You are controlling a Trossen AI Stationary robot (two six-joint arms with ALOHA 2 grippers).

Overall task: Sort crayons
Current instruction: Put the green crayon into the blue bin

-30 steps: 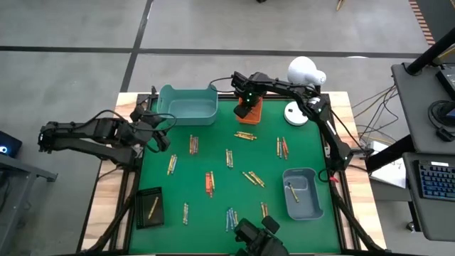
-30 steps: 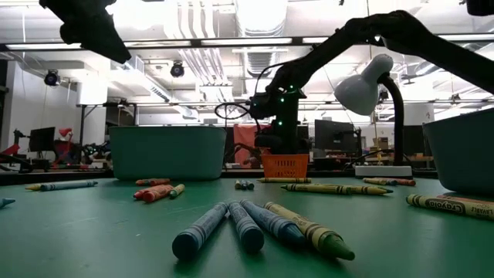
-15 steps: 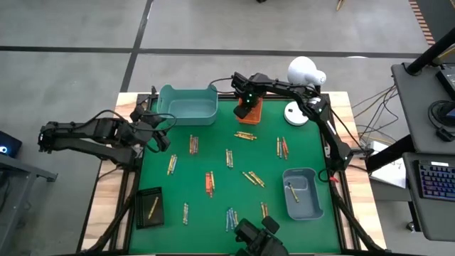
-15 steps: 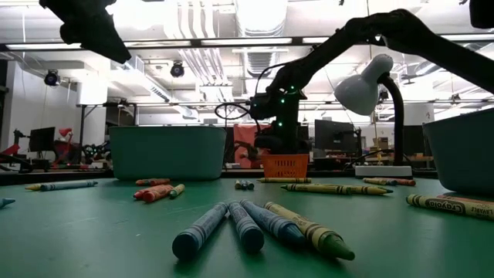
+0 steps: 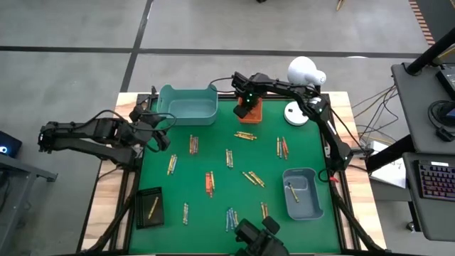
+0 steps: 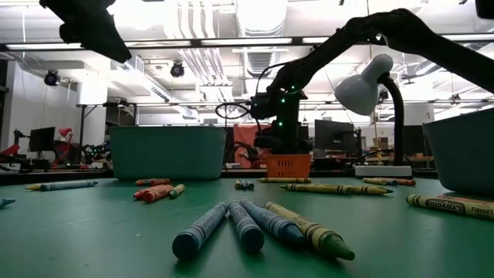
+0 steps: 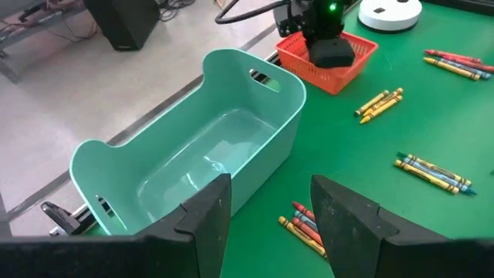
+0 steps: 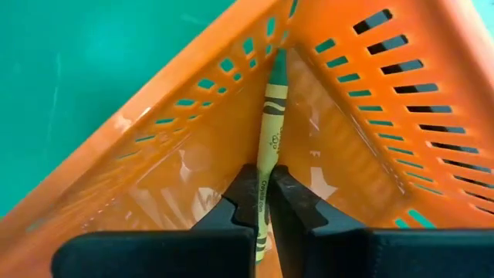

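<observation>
My right gripper [image 5: 245, 105] is down inside the orange basket [image 5: 252, 112] at the table's far edge, shut on a yellow-green crayon [image 8: 267, 131]. My left gripper [image 7: 270, 220] is open and empty above the table's left side, near the teal bin [image 5: 188, 105]; it also shows in the high view [image 5: 161, 132]. Several crayons lie flat on the green mat in small groups, such as a yellow group [image 5: 246, 135] and an orange-red group [image 5: 210, 183]. One crayon lies in the black tray [image 5: 149, 208] and one in the grey-blue bin [image 5: 302, 193]. My right gripper pinches the crayon near its back end [image 8: 264, 179] between its two fingers [image 8: 242, 194]. The crayon runs along the fingers and sticks out ahead of them. Its far end reaches into a corner of the basket [image 8: 276, 66]; whether it rests there I cannot tell.
A white lamp [image 5: 306, 71] and its round base [image 5: 296, 114] stand at the far right, beside the basket. Blue and green crayons [image 6: 255, 225] lie near the table's near edge. The mat ends at wooden table edges.
</observation>
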